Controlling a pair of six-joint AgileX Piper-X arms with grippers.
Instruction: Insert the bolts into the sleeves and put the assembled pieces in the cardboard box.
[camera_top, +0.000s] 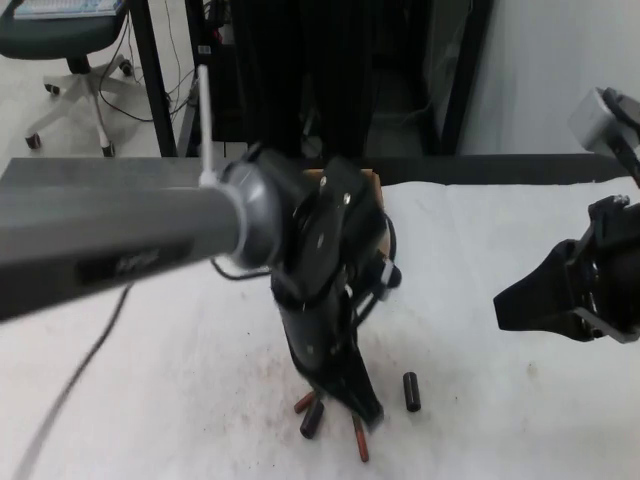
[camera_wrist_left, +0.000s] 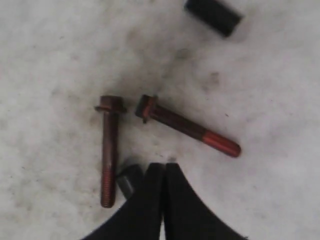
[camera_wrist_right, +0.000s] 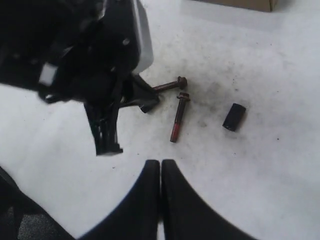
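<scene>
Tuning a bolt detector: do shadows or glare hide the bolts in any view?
Left wrist view: even light, no glare; the dark bolt and the red-tipped bolt cast only faint shadows. Right wrist view: the left gripper, not shadow, hides one bolt's end. High view: that arm covers them partly.

In the high view, the cardboard box (camera_top: 366, 181) is largely hidden behind the left arm (camera_top: 320, 240). In the left wrist view, one sleeve (camera_wrist_left: 128, 181) is partly covered by the left end effector (camera_wrist_left: 164, 167), and another sleeve (camera_wrist_left: 212, 15) is cut off by the picture's edge. In the right wrist view, the cardboard box is likewise cut off by the edge.
</scene>
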